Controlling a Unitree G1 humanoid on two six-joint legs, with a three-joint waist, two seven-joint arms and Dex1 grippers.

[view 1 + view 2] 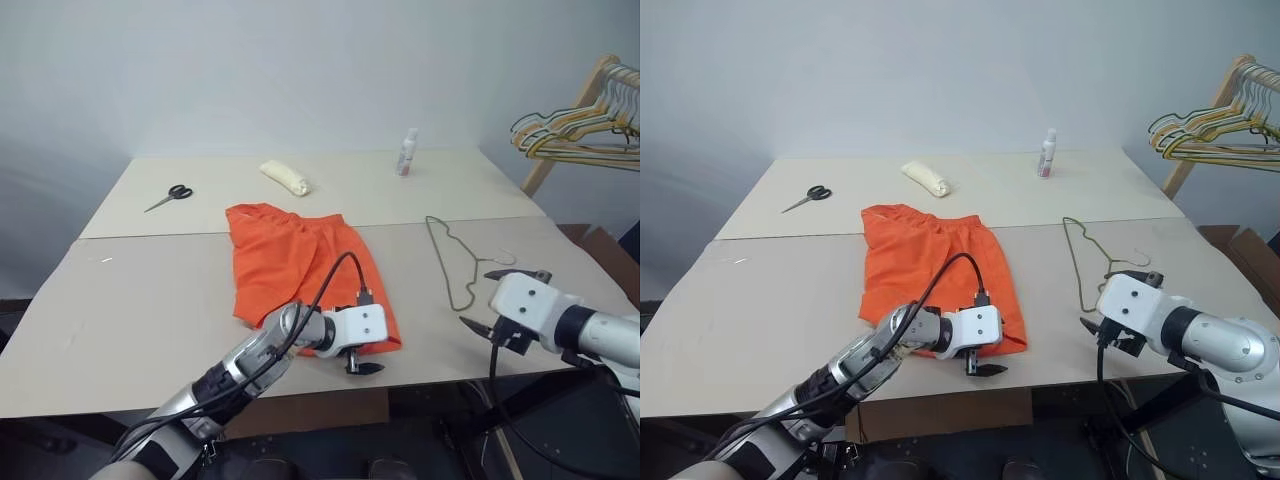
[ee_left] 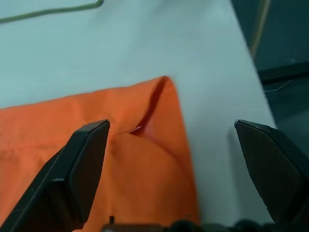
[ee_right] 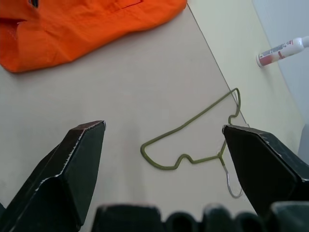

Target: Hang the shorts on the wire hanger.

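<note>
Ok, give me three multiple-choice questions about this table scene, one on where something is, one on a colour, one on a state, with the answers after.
1. Where does the wire hanger lie?
A. on the shorts
B. flat on the table, on the robot's right of the shorts
C. on the rack

2. What colour are the shorts?
A. blue
B. orange
C. white

3. How is the left gripper?
A. open, holding nothing
C. shut on the scissors
B. shut on the hanger

Answers:
1. B: the hanger rests on bare table apart from the cloth.
2. B: the fabric is bright orange in every view.
3. A: in the left wrist view its two fingers stand wide apart above the shorts' corner, nothing between them.
</note>
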